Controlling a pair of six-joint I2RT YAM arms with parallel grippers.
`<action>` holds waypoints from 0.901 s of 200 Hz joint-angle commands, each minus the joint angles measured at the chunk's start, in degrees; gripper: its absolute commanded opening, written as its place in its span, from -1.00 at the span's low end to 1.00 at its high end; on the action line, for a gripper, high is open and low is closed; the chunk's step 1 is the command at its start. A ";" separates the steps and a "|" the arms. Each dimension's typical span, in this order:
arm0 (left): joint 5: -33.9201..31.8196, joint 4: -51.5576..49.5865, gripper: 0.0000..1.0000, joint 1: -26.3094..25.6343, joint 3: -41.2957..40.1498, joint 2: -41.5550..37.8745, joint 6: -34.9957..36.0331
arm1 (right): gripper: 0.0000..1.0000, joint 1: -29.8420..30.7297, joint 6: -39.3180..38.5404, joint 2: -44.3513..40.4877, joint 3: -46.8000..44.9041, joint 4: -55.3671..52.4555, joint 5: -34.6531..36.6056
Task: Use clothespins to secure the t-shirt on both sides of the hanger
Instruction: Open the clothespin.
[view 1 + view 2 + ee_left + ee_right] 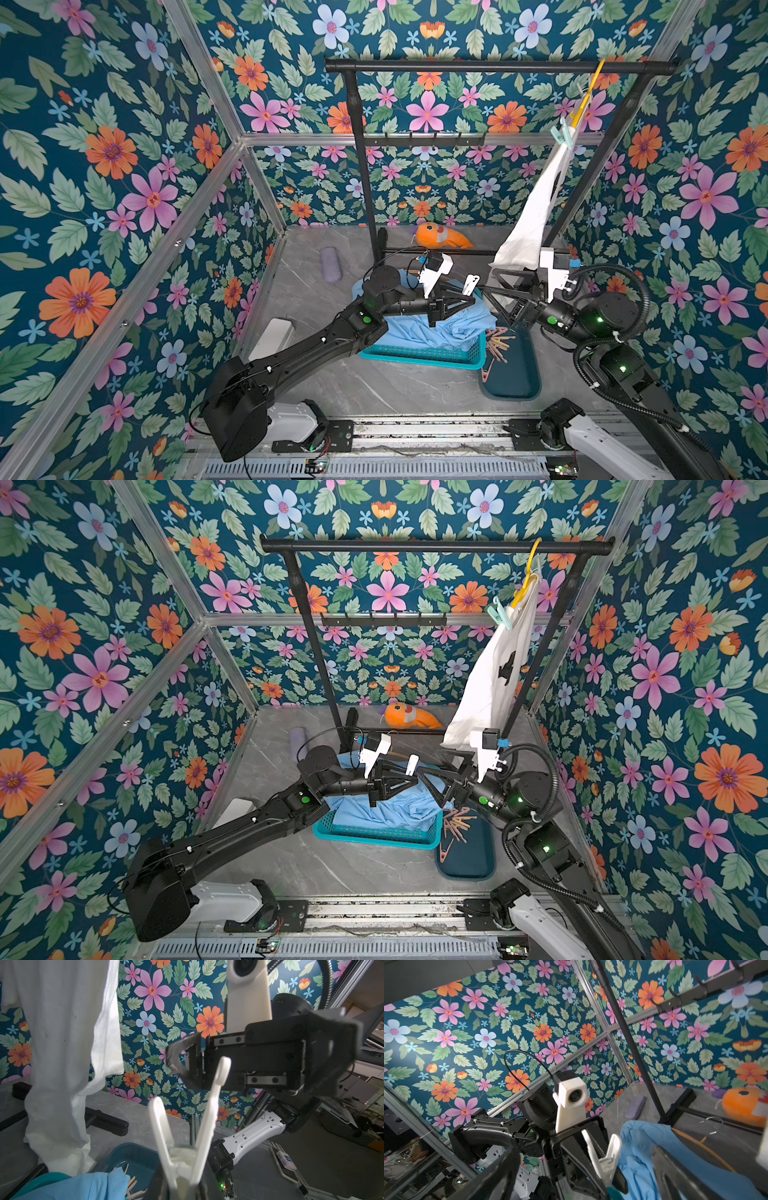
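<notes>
The left gripper [468, 296] reaches out over a teal basket [419, 353] of blue cloth, its fingers clamped on the lower end of a white clothespin [471, 284]. In both top views the pin's long axis stands nearly upright above the fingertips, leaning slightly toward the right arm. The left wrist view adds what they cannot resolve: the pin's two arms [187, 1126] splay in a V away from the fingers, though whether those are handles or jaw tips is hard to tell. Just beside it, tips facing it, the right gripper [488, 280] has its fingers spread wide around nothing. Below that, loose clothespins [498, 338] lie heaped at the far end of a dark tray [515, 374] on the bench. The top views show, farthest right, the white t-shirt [536, 208] draped from a yellow hanger [584, 104] on the black rail [498, 66], with a mint-green clothespin [559, 135] clipped at its left shoulder.
</notes>
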 commanded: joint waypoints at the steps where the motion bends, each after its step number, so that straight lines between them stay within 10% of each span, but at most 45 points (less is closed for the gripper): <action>1: 3.29 1.73 -1.00 0.05 0.47 -0.24 0.94 | 0.99 0.00 3.29 2.21 1.48 -3.07 -6.28; 58: 7.94 5.82 -1.00 0.01 0.58 0.62 -2.44 | 0.89 0.00 7.33 5.28 -0.09 8.81 -11.85; 180: 9.19 5.43 -1.00 -0.61 1.46 1.71 -2.75 | -0.51 0.00 9.50 8.27 -0.51 15.12 -14.72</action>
